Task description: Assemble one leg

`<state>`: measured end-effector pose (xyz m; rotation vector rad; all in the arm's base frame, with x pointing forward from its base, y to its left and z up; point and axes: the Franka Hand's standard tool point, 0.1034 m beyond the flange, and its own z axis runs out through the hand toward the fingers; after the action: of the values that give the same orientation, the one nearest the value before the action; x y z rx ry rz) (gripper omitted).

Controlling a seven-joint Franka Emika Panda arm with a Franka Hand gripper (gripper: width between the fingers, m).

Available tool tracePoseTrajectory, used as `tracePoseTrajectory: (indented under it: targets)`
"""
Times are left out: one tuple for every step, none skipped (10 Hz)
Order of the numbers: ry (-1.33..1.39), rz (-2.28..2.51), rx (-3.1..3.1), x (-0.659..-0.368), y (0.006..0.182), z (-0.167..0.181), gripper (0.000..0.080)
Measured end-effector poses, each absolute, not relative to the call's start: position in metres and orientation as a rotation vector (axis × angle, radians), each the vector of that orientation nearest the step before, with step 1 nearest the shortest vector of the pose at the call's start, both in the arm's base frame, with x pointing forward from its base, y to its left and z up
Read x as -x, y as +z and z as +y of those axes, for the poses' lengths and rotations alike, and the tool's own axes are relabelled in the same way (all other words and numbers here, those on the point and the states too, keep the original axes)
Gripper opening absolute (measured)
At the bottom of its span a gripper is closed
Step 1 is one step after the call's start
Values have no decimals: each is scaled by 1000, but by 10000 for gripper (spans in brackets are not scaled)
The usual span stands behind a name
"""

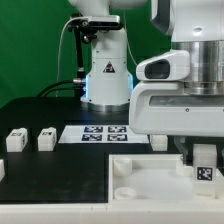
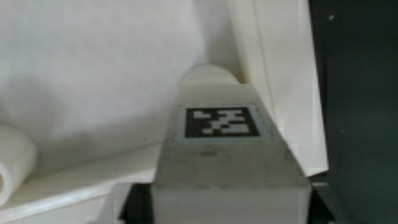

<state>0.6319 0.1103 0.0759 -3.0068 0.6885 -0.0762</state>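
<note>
Holding the leg [image 1: 204, 172] tight between the closed fingers [image 1: 192, 155], with the white tray [image 1: 135, 172] right under them. Looks like the step of screwing the leg in at its spot in the tray. Next: turn the leg, then let go.

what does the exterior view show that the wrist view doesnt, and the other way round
Only the exterior view: four loose legs on the black table, the marker board and the arm's base. Only the wrist view: the square marker on the held leg, seen close up. Both: that leg in the gripper, by the white tray.
</note>
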Motion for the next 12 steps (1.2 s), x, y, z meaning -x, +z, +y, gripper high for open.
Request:
tracePoseTrajectory:
  targets:
    - [-51,944,2933,-631,76,109,291]
    - [-1,1251,2825,-632,75,108,291]
    - [48,1489,2720,-633,75,107,291]
    - [100,1776,2538,-633,75,104,291]
    - [117,2057,2324,-631,74,104,291]
    - [111,2255,2156,-630,74,106,291]
    - [103,2325,2093,-630,75,107,291]
    - [103,2322,2096,-629,75,106,291]
    - [103,2314,2104,-629,74,107,386]
    - [99,2242,2178,-630,74,107,386]
    - [66,2074,2337,-630,74,109,558]
    - [27,1777,2580,-630,74,113,630]
